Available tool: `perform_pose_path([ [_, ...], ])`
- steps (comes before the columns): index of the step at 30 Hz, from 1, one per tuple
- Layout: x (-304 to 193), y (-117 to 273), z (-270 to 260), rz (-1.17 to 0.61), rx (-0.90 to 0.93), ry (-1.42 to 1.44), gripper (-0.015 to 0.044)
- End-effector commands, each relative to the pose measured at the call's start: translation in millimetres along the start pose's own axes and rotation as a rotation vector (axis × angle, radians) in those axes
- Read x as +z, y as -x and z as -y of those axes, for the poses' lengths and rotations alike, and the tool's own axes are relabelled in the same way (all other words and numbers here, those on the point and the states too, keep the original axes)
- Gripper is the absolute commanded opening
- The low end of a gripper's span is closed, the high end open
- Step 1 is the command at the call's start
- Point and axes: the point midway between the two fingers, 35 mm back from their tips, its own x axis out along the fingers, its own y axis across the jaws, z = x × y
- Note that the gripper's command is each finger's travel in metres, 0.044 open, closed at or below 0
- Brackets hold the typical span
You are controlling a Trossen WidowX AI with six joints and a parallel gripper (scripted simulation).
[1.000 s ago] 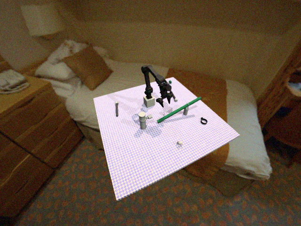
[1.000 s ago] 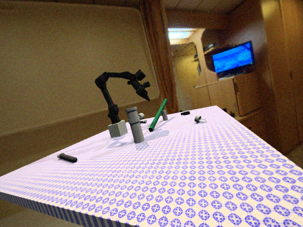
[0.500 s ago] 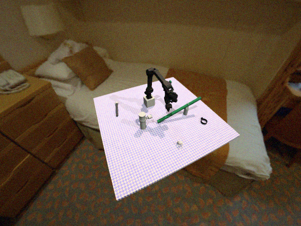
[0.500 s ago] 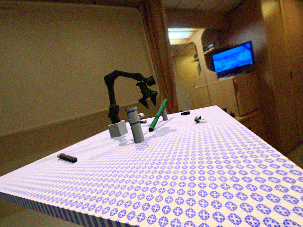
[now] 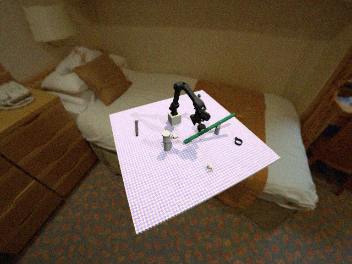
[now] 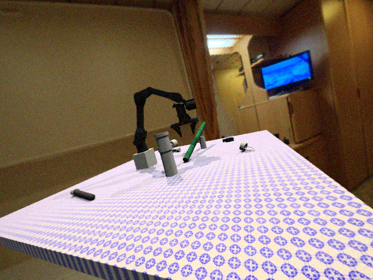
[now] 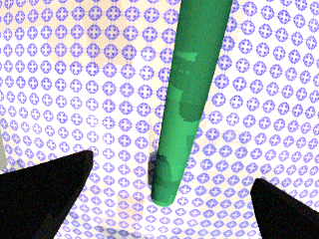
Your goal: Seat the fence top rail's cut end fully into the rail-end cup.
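The green rail (image 5: 210, 127) (image 6: 194, 144) (image 7: 186, 100) slants down from the loop cap (image 5: 219, 125) on the small post (image 5: 217, 130) (image 6: 203, 143). Its lower end is outside the rail-end cup (image 5: 175, 136) (image 6: 173, 143), with a gap between them in the top view. The cup hangs from the brace band on the big grey post (image 5: 167, 146) (image 6: 168, 163); the band is high, near the post cap (image 5: 166, 132) (image 6: 161, 135). My gripper (image 5: 201, 126) (image 6: 187, 135) (image 7: 174, 174) is open above the rail. The wrist view shows the rail between the spread fingers, not gripped; contact cannot be judged.
A dark rod with a light end (image 5: 136, 128) (image 6: 85, 195) lies left of the big post. A black ring (image 5: 238, 139) (image 6: 228, 139) and a pale cap with a wire loop (image 5: 210, 166) (image 6: 243, 146) lie to the right. A small green piece (image 5: 199, 95) is at the far edge.
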Motion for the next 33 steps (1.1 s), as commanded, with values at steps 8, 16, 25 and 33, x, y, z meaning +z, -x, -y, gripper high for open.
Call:
perform_pose_path([
  [8, 1, -36, -1, 0.001, 0.009, 0.015, 0.0440],
  [16, 1, -51, -1, 0.001, 0.009, 0.015, 0.0440],
  [25, 1, -61, -1, 0.001, 0.009, 0.014, 0.0440],
  [33, 1, -74, 0, 0.001, 0.009, 0.014, 0.0440],
])
